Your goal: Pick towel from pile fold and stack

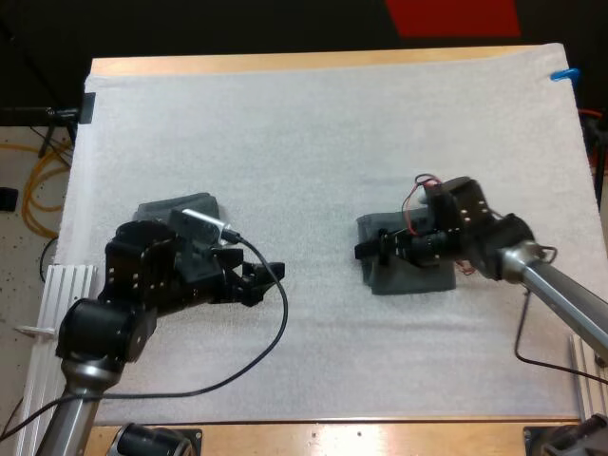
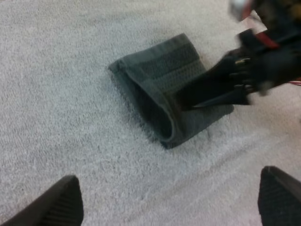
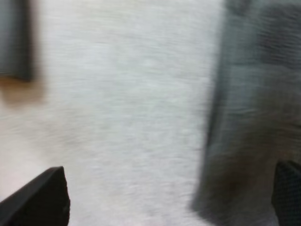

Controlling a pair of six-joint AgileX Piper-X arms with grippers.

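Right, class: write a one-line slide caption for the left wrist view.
Left gripper, open over the white mat, faces a folded grey-green towel with the right gripper over it.

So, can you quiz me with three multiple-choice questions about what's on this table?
1. Where is the right gripper? A at the folded towel; B at a far corner; C against the other arm.
2. How many towels are on the mat? A one; B two; C four.
3. The left gripper is: A shut on a towel; B open; C shut on nothing.
Answers: A, it sits at that towel. B, a second towel lies behind the left gripper. B, its fingers stand apart.
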